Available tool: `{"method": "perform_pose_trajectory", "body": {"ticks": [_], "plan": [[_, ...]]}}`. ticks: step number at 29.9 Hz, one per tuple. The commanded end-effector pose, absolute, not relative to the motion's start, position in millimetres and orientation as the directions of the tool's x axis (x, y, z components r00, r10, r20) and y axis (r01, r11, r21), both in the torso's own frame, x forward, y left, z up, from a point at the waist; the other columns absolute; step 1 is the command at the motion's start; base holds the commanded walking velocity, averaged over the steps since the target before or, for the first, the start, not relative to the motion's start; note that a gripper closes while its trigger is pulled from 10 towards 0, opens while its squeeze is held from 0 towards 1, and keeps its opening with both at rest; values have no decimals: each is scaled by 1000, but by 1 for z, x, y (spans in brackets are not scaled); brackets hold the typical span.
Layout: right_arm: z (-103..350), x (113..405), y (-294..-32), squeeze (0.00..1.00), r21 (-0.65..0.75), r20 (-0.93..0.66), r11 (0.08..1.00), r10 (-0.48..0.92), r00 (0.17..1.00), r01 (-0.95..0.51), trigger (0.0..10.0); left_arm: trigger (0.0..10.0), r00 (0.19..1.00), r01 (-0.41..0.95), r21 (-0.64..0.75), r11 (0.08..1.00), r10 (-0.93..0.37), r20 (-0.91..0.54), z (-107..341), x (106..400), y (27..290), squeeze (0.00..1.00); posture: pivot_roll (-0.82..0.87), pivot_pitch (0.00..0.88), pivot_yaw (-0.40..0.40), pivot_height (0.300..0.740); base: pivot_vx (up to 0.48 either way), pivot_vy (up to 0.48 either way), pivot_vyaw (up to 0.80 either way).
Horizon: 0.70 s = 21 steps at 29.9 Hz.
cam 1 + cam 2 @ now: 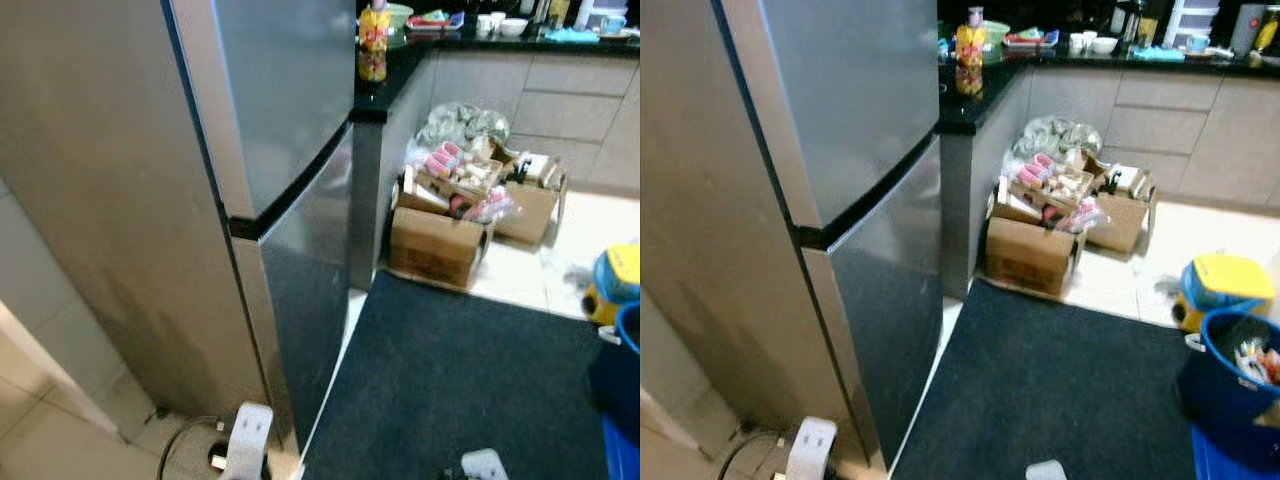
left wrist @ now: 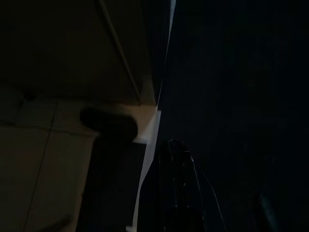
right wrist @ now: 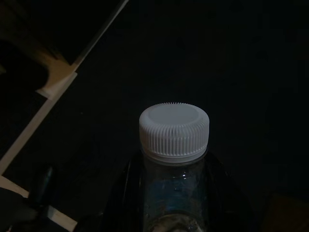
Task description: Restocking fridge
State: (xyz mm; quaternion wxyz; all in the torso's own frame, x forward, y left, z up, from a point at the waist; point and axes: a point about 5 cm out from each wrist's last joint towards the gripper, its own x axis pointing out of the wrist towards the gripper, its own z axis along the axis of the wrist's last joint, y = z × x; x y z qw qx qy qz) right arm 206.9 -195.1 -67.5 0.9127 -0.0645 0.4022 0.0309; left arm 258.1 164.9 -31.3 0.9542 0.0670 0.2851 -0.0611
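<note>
The tall steel fridge (image 1: 290, 100) stands right in front of me on the left, with its upper door and lower door (image 1: 310, 290) both closed. In the right wrist view a clear plastic bottle with a white ribbed cap (image 3: 174, 130) sits between the black fingers of my right gripper (image 3: 174, 188), which is shut on it low over the dark mat. My left gripper (image 2: 176, 164) hangs in deep shade beside the fridge's bottom corner, its fingers drawn together into one dark tip with nothing in them.
A dark mat (image 1: 450, 380) covers the floor before the fridge. Open cardboard boxes (image 1: 440, 240) of groceries stand against the cabinets. A black counter (image 1: 395, 70) carries an orange bottle (image 1: 373, 40). A blue bucket (image 1: 1240, 375) and a yellow toy (image 1: 1225, 285) are at right.
</note>
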Motion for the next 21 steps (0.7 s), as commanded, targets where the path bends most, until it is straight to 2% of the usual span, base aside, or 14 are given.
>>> {"method": "perform_pose_trajectory", "body": {"ticks": [1, 14, 21], "plan": [[-69, 205, -192, 0, -83, -736, 991, 8, 677, -101, 10000, 10000, 826, 143, 92, 985, -68, -560, -34, 254, 170, 0, -47, 103, 38, 740, 386, 0, 0], [-69, 203, -193, 0, -83, -737, 992, 4, 675, -96, 10000, 10000, 825, 148, 90, 985, -73, -560, -33, 255, 169, 0, -49, 105, 42, 740, 386, 0, 0], [-71, 201, -194, 0, -81, -741, 992, 2, 671, -93, 10000, 10000, 838, 148, 75, 986, -85, -538, -32, 254, 167, 0, -49, 105, 38, 740, 0, 0, 0]]}}
